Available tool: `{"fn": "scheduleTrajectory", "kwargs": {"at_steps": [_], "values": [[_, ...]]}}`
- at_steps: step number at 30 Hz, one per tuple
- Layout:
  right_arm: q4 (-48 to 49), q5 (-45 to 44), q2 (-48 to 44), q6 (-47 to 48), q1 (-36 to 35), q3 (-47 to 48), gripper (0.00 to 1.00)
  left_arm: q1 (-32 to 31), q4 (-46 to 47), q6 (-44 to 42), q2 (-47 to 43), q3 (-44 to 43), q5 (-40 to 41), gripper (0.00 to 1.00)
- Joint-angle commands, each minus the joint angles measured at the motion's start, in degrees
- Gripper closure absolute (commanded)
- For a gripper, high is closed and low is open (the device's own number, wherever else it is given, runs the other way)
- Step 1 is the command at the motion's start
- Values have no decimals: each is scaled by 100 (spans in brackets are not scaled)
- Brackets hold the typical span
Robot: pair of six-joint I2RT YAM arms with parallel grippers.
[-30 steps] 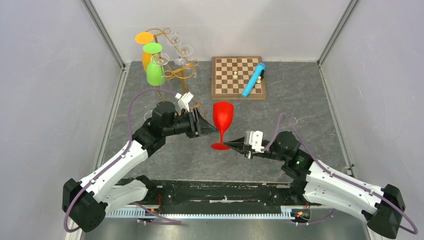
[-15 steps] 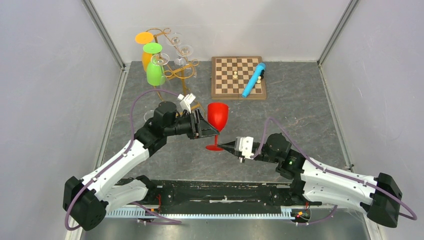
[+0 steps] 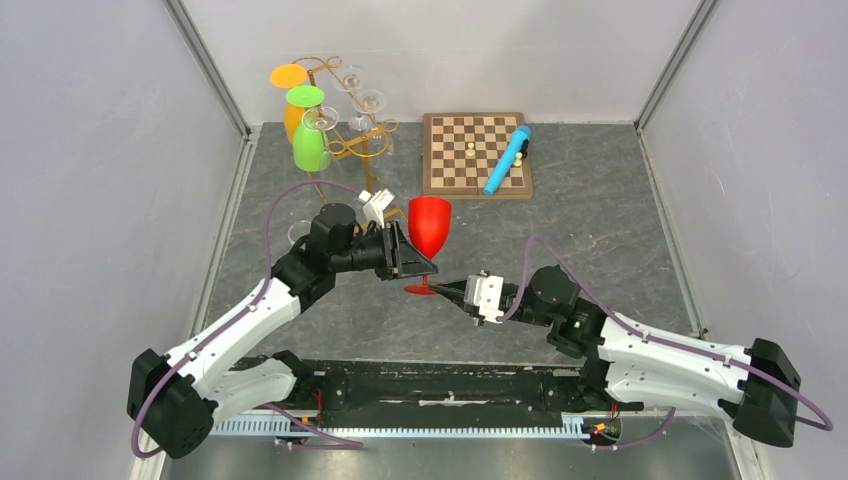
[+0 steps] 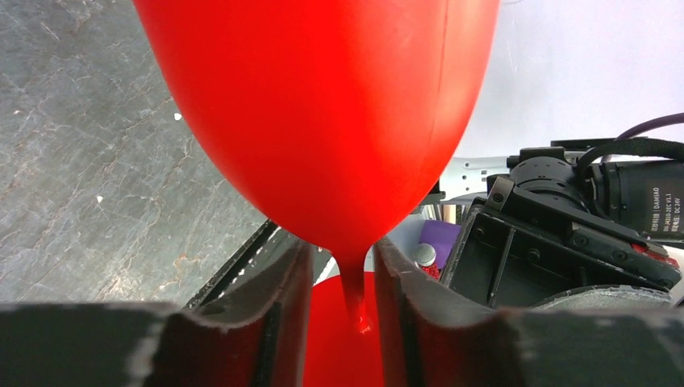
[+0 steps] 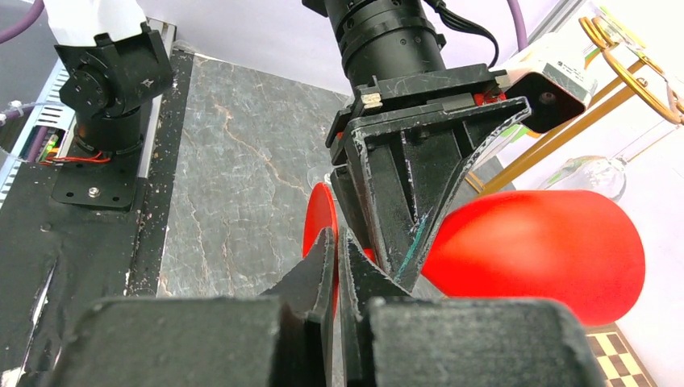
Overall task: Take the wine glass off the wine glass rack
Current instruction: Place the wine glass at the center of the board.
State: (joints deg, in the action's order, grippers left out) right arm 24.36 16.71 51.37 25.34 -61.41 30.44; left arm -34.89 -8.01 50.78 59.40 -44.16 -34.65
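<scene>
red wine glass (image 3: 429, 226) tilted, stem loose inside half-open left gripper (image 3: 420, 266); right gripper (image 3: 440, 287) closed at its foot.

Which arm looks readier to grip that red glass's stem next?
Left. The left tool, open, straddles the red glass at its stem. The right tool is shut, its tip by the foot.

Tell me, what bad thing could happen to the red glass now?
The red wine glass could fall: the left end effector has its fingers either side of the thin stem with gaps, not squeezing, and the shut right end effector is only at the edge of its foot. Also, the left arm sits close to the gold rack holding other glasses, so a big swing might bump it.
</scene>
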Motion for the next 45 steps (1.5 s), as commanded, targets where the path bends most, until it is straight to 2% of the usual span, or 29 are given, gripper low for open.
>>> {"fn": "scheduleTrajectory", "kwargs": {"at_steps": [1,2,6,7,8,11,12,15,20,22,28,31,36,45], "values": [[370,-145,36,154,-64,290,100,-35,177,-95,18,-14,-202,69],[368,-162,35,155,-72,280,100,-36,177,-104,4,-6,-201,77],[236,-201,96,120,-73,330,100,-35,309,-138,11,47,-415,90],[183,-209,103,121,-75,348,100,-35,370,-139,20,63,-476,97],[147,-224,109,111,-82,360,100,-35,419,-139,22,78,-525,98],[50,-402,66,59,-82,363,100,-35,432,-147,-22,103,-507,98],[6,-481,47,35,-85,366,97,-35,432,-155,-29,100,-507,98],[-258,-643,0,0,-82,430,73,-35,388,-204,-78,60,-543,98],[-1133,-982,-68,-103,-86,806,56,-35,-231,-641,-129,-131,-423,98],[-1367,-1024,-142,-179,-83,925,52,-40,-501,-848,-149,-195,-398,98],[-2085,-1421,-249,-421,-80,1528,46,-36,-1257,-1476,-183,-423,-506,98],[-2662,-1634,22,-653,-65,2108,45,-36,-1591,-1800,-187,-498,-607,98],[-3554,-1480,613,-1017,114,3110,44,-39,-2115,-2319,-214,-658,-640,98],[-4070,310,961,-1967,1511,3857,43,-65,-2500,-2922,-280,-813,-840,98]]}}
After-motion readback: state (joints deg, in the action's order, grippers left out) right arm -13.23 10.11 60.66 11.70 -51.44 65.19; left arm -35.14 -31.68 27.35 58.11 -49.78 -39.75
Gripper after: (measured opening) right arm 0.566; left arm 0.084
